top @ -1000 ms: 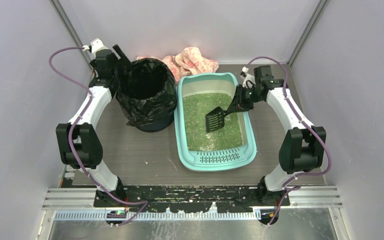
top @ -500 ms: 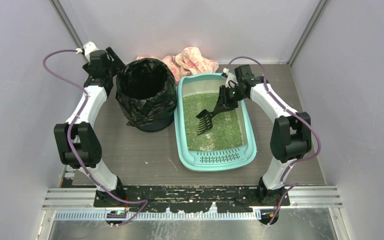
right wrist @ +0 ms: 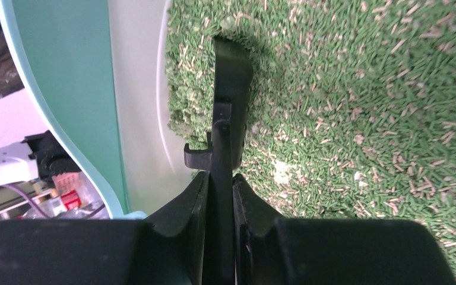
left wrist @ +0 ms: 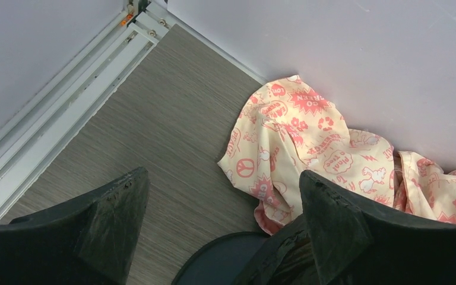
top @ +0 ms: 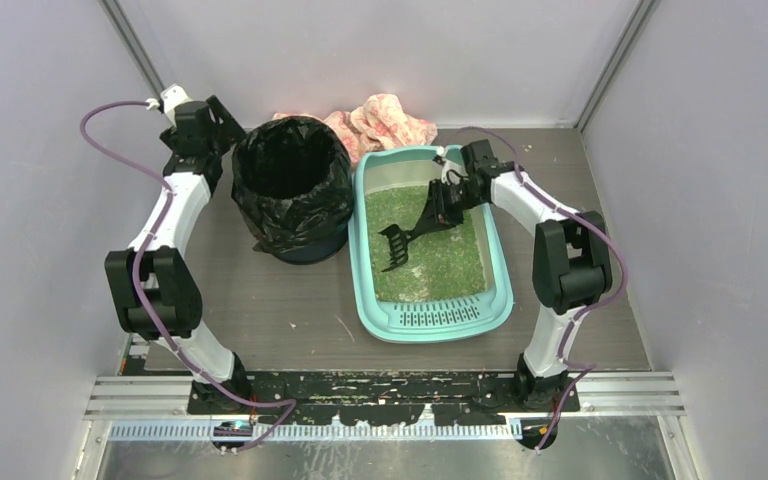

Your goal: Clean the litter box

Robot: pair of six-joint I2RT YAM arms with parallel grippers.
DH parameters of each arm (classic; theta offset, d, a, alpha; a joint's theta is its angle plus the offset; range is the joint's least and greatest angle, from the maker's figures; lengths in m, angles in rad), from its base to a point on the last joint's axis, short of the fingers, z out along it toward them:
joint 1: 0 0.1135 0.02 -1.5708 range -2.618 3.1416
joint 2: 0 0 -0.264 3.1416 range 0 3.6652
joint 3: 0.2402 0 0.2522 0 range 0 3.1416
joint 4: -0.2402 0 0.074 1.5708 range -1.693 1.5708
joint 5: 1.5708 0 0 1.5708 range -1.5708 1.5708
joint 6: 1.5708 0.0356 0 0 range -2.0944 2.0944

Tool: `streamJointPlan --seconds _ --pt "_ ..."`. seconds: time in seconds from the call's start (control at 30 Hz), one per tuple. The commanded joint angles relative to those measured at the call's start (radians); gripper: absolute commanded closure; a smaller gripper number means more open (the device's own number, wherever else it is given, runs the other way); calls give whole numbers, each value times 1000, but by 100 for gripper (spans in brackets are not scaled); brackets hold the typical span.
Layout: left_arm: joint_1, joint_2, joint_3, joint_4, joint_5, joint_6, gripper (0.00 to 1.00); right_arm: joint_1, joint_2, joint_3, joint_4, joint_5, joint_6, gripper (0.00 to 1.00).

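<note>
1. Right gripper (top: 444, 207): clenched on the handle of a black slotted plastic scoop (top: 397, 241). The scoop's long axis runs from the gripper toward 8 o'clock. In the wrist view its head meets the green granular litter (right wrist: 356, 107) beside the tray's 9 o'clock wall.
2. Large mint-teal rectangular plastic litter box (top: 361, 290): directly under the right gripper on the grey wood-grain bench (top: 290, 310), long axis 12 to 6 o'clock, slotted lip at 6. The right arm is much the nearer.
3. Round bin lined with a black bag (top: 292, 185): just beside the box at 9 o'clock, which looks the likely way for a lifted load.
4. Left gripper (top: 222, 112): released and holding nothing, at the bin's 10 o'clock.
5. Pink-printed cream cloth (left wrist: 309, 136): crumpled at 12 o'clock.
</note>
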Motion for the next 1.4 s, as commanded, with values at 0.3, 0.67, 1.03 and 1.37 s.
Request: streamJointPlan --seconds 0.3,0.67,1.03,1.37 --pt "2 -53 -9 52 40 -31 5 -62 -73 -178 197 -213 142 99" --pt "3 -54 -21 67 57 -55 5 -128 -125 -160 235 -251 186 99" --pt "2 -50 -18 71 59 -55 5 -130 -125 -102 201 -241 176 99" --pt "3 -40 -16 77 69 -62 6 -134 -133 -87 179 -233 169 99"
